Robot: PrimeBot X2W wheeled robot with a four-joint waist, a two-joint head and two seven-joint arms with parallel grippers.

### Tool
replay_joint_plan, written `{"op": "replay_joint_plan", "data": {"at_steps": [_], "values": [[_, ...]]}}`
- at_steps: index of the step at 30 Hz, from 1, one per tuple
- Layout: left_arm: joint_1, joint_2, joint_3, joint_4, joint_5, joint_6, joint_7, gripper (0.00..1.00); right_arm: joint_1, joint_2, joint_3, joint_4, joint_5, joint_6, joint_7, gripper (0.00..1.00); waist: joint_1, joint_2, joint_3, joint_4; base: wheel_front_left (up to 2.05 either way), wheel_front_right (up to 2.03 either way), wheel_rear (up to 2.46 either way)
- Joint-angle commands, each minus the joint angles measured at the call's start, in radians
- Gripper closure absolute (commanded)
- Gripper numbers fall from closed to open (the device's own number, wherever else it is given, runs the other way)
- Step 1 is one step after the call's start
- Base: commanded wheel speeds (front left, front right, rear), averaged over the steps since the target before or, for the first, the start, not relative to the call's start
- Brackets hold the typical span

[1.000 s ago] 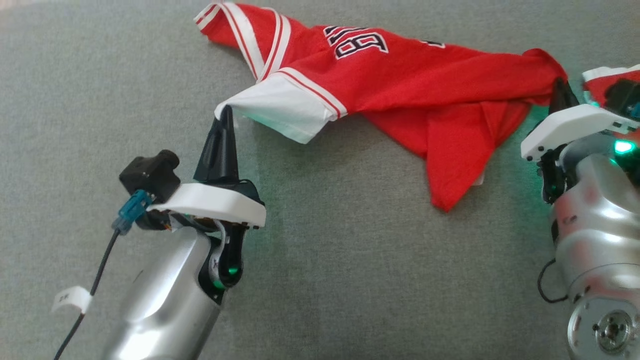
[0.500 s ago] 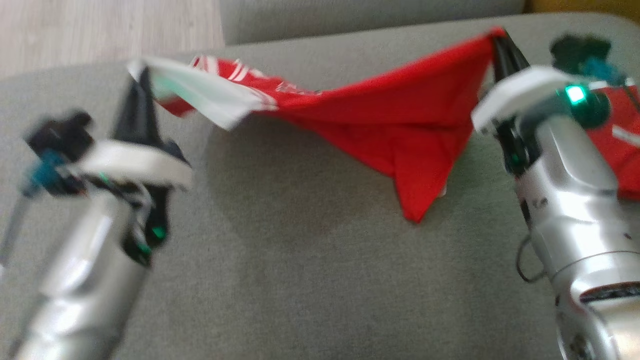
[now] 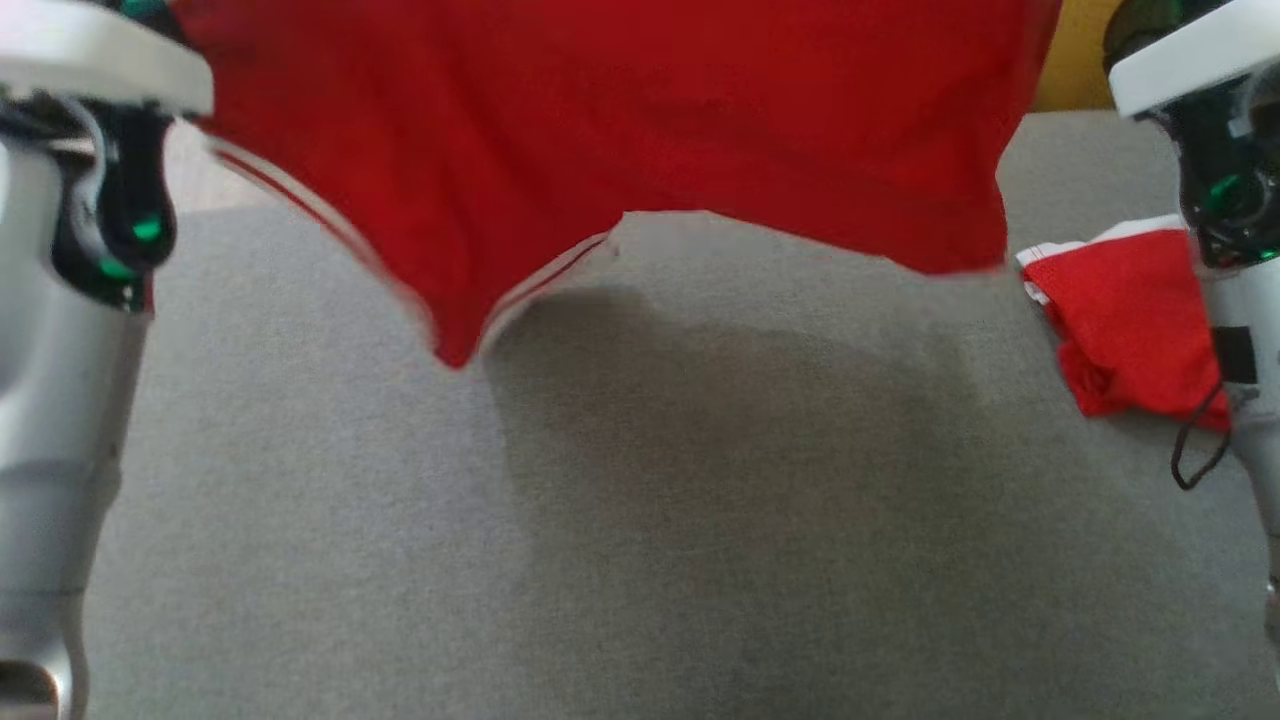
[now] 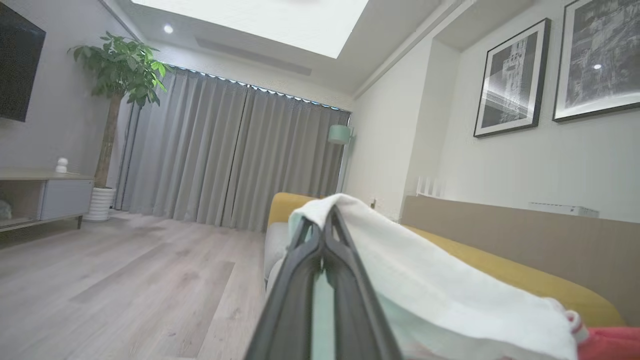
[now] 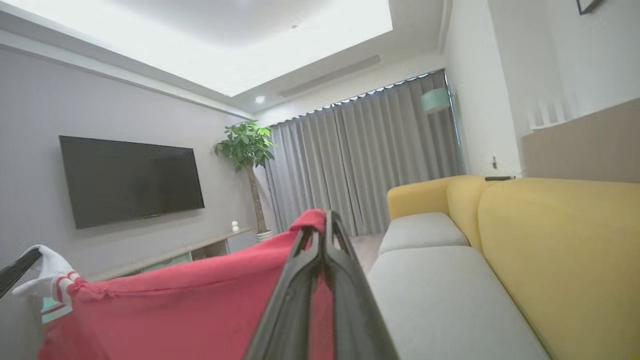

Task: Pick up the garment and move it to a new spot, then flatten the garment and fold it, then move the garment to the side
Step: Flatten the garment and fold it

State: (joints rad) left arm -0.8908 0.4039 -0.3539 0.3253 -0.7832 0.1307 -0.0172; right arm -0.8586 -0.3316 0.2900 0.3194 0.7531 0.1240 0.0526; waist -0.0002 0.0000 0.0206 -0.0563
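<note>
The garment [image 3: 600, 120], a red jersey with white trim, hangs stretched in the air across the top of the head view, its lowest point dangling above the grey cushion [image 3: 640, 520]. In the left wrist view my left gripper [image 4: 325, 217] is shut on the garment's white sleeve edge [image 4: 425, 280]. Seen from the right wrist, my right gripper [image 5: 326, 222] is shut on a red corner of the garment [image 5: 200, 310]. My left forearm [image 3: 60, 330] stands at the head view's left edge and my right wrist [image 3: 1220, 170] at its right edge.
A second crumpled red and white cloth [image 3: 1130, 320] lies on the cushion at the right, beside my right arm. The sofa's yellow back [image 5: 550, 240] runs along the right side. Wood floor [image 4: 125, 280] lies beyond the cushion's left end.
Both arms have risen and lifted the garment off the cushion, where it lay a second ago; it now hangs spread between them. The head camera has shifted too.
</note>
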Motion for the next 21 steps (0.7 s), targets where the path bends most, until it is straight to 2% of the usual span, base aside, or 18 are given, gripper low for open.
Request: {"op": "replay_joint_plan", "data": {"at_steps": [1,6,11,18,21], "values": [[-0.071,0.055,0.038,-0.017,0.001,-0.008,0.007,1.00,-0.038,-0.003,0.000,-0.044,0.005,0.007,-0.004,1.00,0.0002,0.0000,-0.011,0.011,0.00,0.00,0.00],[-0.057,0.066,0.022,-0.030,-0.002,-0.025,0.026,1.00,0.027,-0.021,0.014,-0.079,-0.005,0.007,0.030,1.00,0.0002,0.0000,-0.026,0.027,0.00,0.00,0.00],[0.028,0.122,0.010,-0.127,-0.012,-0.031,0.081,1.00,0.130,-0.063,0.007,-0.139,-0.035,0.007,0.074,1.00,0.0002,0.0000,-0.015,0.035,0.00,0.00,0.00],[0.122,0.220,0.040,-0.349,-0.060,0.006,0.202,1.00,0.213,-0.089,-0.085,-0.268,-0.082,0.007,0.177,1.00,0.0002,0.0000,0.066,0.035,0.00,0.00,0.00],[0.089,0.230,0.033,-0.375,-0.056,0.012,0.237,1.00,0.181,-0.075,-0.124,-0.292,-0.109,0.007,0.219,1.00,0.0002,0.0000,0.135,0.039,0.00,0.00,0.00]]}}
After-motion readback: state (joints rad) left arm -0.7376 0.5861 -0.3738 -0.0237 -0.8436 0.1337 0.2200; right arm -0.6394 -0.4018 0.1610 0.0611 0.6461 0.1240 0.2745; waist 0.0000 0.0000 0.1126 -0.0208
